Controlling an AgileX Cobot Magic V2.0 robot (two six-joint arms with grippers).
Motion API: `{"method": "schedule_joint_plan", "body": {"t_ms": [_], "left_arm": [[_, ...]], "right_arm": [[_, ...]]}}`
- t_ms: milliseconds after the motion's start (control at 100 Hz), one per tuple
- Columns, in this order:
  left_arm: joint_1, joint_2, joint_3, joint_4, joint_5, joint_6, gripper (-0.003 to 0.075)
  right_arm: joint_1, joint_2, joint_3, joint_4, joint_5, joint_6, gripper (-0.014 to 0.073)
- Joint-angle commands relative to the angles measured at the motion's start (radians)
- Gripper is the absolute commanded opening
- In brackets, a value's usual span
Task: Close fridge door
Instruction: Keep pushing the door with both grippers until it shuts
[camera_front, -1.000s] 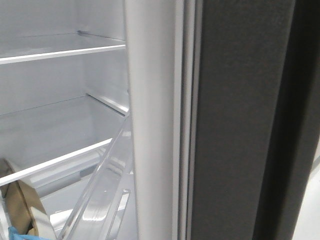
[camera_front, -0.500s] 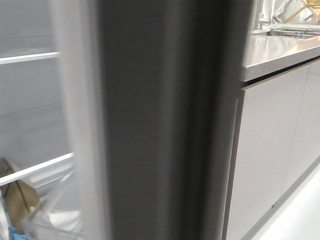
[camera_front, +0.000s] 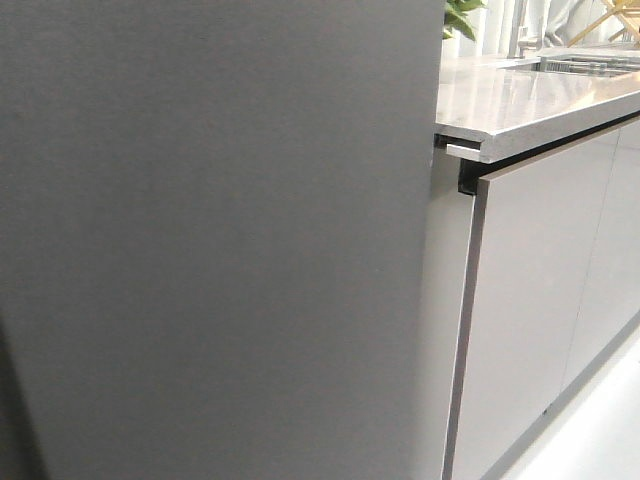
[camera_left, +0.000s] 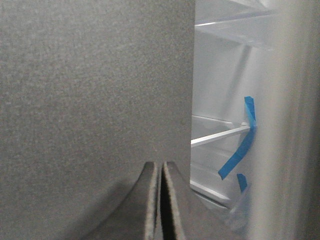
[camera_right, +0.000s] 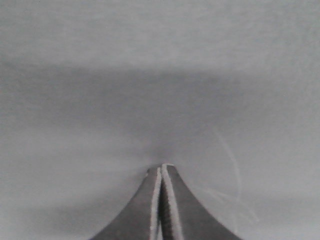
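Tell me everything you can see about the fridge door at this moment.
The fridge door is a tall flat panel, matte charcoal grey with a fine grainy texture. In the front view it fills most of the picture, its right edge beside the pale cabinet under the counter. In the left wrist view a gap past its edge shows the white interior, so it is not fully shut. The shut left gripper and right gripper point at its surface, apparently pressing.

The door (camera_front: 210, 240) fills most of the front view, cut off at the top, bottom and left edges and hiding the fridge interior. Neither arm shows there. In the right wrist view, only a blurred grey surface.
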Motion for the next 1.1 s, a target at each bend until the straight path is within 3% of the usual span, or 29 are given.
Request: {"method": "schedule_joint_plan", "body": {"t_ms": [0, 340, 560, 710, 940, 1090], "left_arm": [[-0.009, -0.020, 0.035, -0.006, -0.073, -0.005, -0.0020], [-0.009, -0.020, 0.035, -0.006, -0.073, -0.005, -0.0020], [-0.009, -0.020, 0.035, -0.006, -0.073, -0.005, -0.0020], [-0.009, -0.020, 0.035, -0.006, -0.073, -0.005, -0.0020], [-0.009, -0.020, 0.035, -0.006, -0.073, -0.005, -0.0020], [-0.009, -0.020, 0.035, -0.006, -0.073, -0.005, -0.0020]], "right_arm": [[-0.001, 0.045, -0.097, 0.015, -0.111, -0.011, -0.0045], [-0.001, 0.186, -0.233, 0.010, -0.095, -0.018, -0.0044], [-0.006, 0.189, -0.234, 0.001, -0.086, -0.018, -0.0044], [-0.026, 0.160, -0.234, -0.076, -0.025, -0.007, -0.0043], [-0.134, 0.026, -0.228, -0.146, 0.093, 0.064, -0.0044], [-0.243, -0.121, -0.130, -0.146, 0.114, 0.079, -0.0044]]}}
